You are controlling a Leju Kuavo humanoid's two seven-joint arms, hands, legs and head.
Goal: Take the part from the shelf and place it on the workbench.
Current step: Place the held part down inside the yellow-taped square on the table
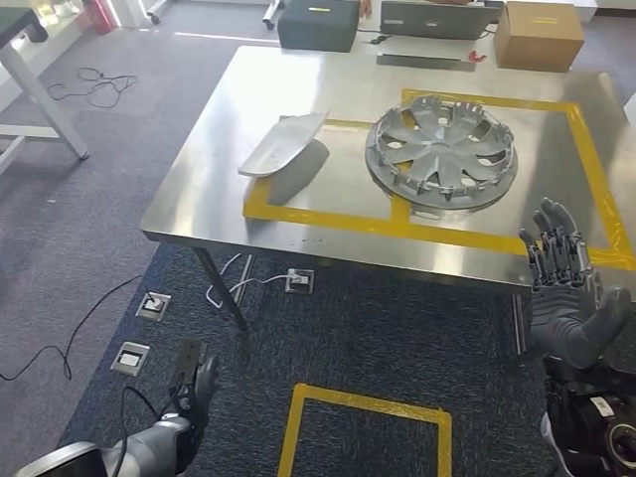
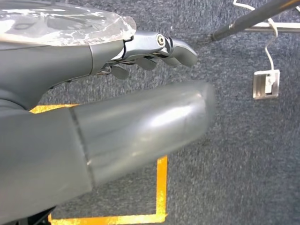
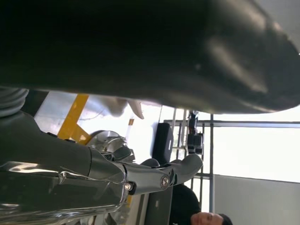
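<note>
Steel workbench [image 1: 225, 129] with yellow tape fills the head view; 2 parts lie on it, a silver wheel cover [image 1: 441, 151] inside the taped box and a grey curved panel [image 1: 283, 145] at its 9 o'clock. Judging by that, the placing looks done, with only the arms left to settle. Right hand [image 1: 563, 288] hovers at 4 o'clock off the cover, just past the table edge, palm facing back, fingers spread, holding nothing. Left hand [image 1: 191, 393] hangs low over the carpet, fingers straight, empty
</note>
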